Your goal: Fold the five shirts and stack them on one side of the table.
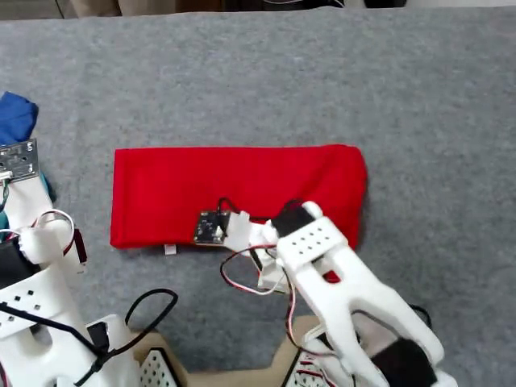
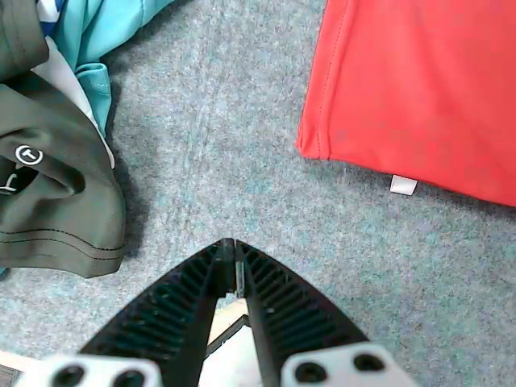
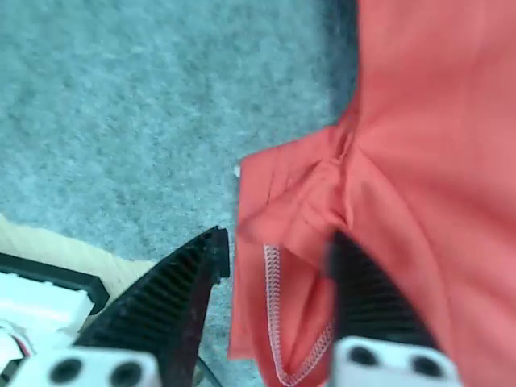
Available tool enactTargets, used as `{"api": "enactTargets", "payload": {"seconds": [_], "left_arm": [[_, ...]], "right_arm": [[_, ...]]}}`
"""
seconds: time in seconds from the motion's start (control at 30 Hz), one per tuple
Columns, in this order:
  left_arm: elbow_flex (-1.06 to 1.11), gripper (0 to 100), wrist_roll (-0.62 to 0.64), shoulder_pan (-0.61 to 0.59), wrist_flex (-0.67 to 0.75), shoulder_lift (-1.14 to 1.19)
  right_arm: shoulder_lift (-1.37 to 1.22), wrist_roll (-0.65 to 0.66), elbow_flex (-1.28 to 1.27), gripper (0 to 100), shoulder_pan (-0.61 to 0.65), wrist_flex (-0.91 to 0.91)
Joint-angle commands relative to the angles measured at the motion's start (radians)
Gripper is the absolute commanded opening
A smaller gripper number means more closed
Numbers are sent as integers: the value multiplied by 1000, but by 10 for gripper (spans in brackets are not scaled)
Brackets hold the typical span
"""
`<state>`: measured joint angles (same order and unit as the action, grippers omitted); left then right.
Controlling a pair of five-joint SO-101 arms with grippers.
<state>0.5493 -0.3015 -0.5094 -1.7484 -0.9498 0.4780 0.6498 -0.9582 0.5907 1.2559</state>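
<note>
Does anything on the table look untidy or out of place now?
The red shirt is bunched and turned up at the right pincer, its hem showing. A dark shirt and a teal shirt lie crumpled together, unfolded.

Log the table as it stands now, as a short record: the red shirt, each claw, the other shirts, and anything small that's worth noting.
red shirt: folded into a long strip, lying flat mid-table on the grey felt
right claw: open, set around the red shirt's near hem, not closed on it
left claw: shut, holding nothing, over bare felt between the red shirt's corner and the pile
pile: dark shirt and teal shirt, bunched and unfolded
small item: white tag sticking out from the red shirt's near edge
</note>
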Motion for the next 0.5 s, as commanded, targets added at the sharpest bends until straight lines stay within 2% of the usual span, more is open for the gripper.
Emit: {"api": "enactTargets", "payload": {"seconds": [0.0,0.1,0.2,0.33,0.47], "left_arm": [[2,19,0,-12,-11,-13],[2,19,0,-12,-11,-12],[2,19,0,-12,-11,-12],[3,19,0,-12,-11,-12],[3,19,0,-12,-11,-12]], "right_arm": [[130,2,4,302,48,69],[213,9,-1,287,31,98],[237,91,1,264,-96,80],[176,195,35,217,-300,6],[35,235,93,156,-357,0]]}}
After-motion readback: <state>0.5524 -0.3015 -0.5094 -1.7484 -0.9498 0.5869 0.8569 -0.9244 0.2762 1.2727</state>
